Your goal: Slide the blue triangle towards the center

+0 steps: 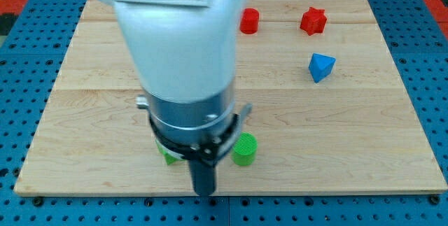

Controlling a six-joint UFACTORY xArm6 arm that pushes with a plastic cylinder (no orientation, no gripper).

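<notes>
The blue triangle (321, 66) lies on the right part of the wooden board (98, 79), toward the view's top, well apart from my tip (204, 191). Just above it sits a red star-shaped block (313, 21), and to that block's left a red cylinder (249, 21). My arm (175, 51) comes down from the view's top, a white body with a black-and-white marker on it, then a dark collar, then the rod; there are no jaws to report, only the rod, whose tip rests near the board's bottom edge. A green cylinder (244, 149) stands just right of the rod, and a second green block (168, 154), shape unclear, peeks out at its left. Blue pegboard (21, 58) surrounds the board.
</notes>
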